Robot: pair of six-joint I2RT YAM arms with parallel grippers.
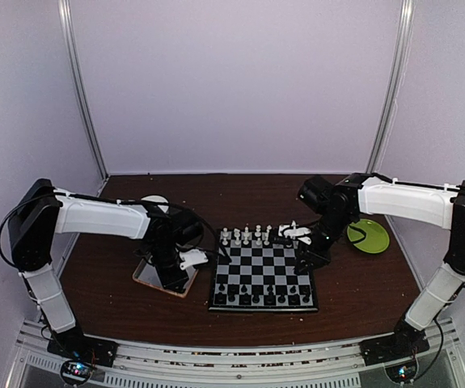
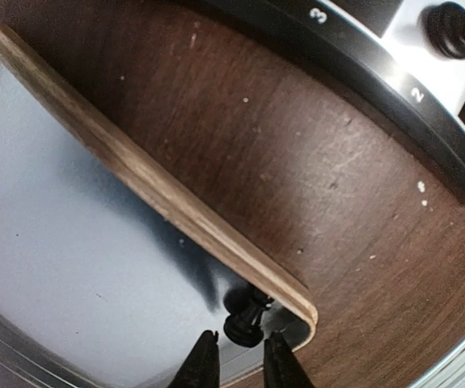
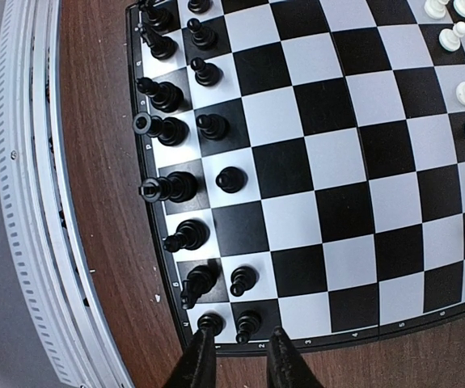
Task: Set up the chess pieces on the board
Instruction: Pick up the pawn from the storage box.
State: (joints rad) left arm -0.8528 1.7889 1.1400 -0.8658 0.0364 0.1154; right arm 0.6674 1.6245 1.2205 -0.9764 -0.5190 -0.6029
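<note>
The board lies at the table's middle. Black chess pieces fill its near two rows, with one gap in the pawn row in the right wrist view. White pieces stand along the far edge. One black pawn lies tipped in the corner of the silver tray. My left gripper is open, its fingertips just short of that pawn on either side. My right gripper is open and empty, held above the board, and shows in the top view over the far right squares.
The tray has a pale wooden rim and sits left of the board, whose numbered edge is close by. A green dish lies right of the board. A white round object is behind the left arm.
</note>
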